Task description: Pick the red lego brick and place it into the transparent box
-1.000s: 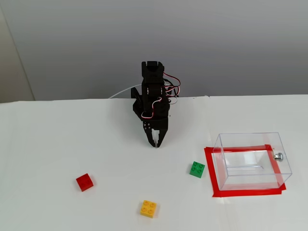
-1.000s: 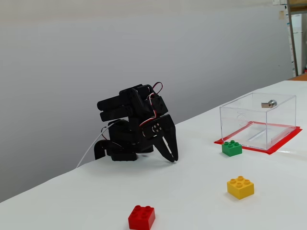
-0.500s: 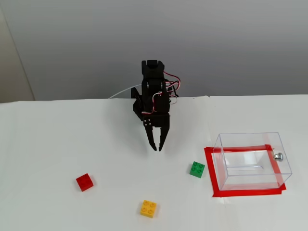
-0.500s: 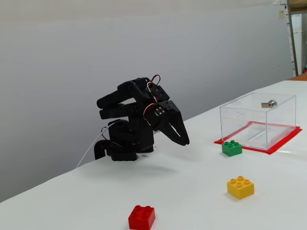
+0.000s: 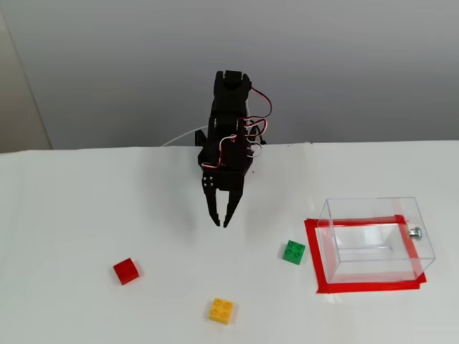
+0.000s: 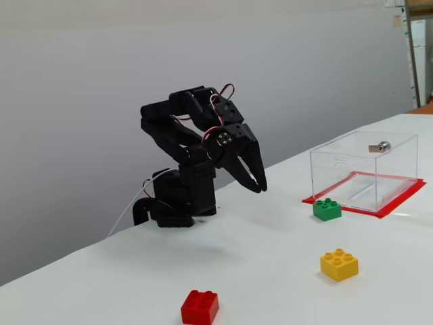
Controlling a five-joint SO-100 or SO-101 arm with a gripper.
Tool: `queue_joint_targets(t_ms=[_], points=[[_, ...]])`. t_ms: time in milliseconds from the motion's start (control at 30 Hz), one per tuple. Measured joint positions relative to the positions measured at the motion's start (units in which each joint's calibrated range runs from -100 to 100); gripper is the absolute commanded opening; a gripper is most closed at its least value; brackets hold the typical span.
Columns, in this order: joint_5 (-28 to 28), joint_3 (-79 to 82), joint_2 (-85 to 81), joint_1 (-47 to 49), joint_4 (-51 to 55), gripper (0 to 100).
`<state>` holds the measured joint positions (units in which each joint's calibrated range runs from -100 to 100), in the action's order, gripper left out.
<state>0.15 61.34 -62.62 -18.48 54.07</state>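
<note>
On the white worktop we list: one black arm, its gripper raised clear of the surface near the far middle, fingers slightly apart and holding nothing, tips pointing down and toward us.

Item, the red lego brick: near left in the higher fixed view, lying alone, well apart from the gripper. In the lower fixed view it sits at the near edge of the frame, studs up.

Item, the transparent box: right side, standing on a red tape frame, top open as far as we can tell.

Item, the green brick, just left of the box; the yellow brick, near centre.

Risks, as we judge them: the narrow opening may be too small for the brick, so a descent could push it away or tip it. The brick lies skewed, so unaligned fingers could pinch a corner and slip. On the carry to the box, a low path could knock the yellow or green brick or strike the box wall.
</note>
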Motion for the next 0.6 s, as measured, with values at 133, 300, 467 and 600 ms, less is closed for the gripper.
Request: queue_joint_targets(t_ms=[133, 300, 467, 600], points=[[0.0, -6.35, 7.19, -4.59, -0.09, 3], [0.05, -11.65, 14.12, -10.68, -0.09, 3], [0.05, -15.0, 19.96, -16.88, -0.09, 3], [0.05, -18.27, 25.2, -20.62, -0.09, 3]])
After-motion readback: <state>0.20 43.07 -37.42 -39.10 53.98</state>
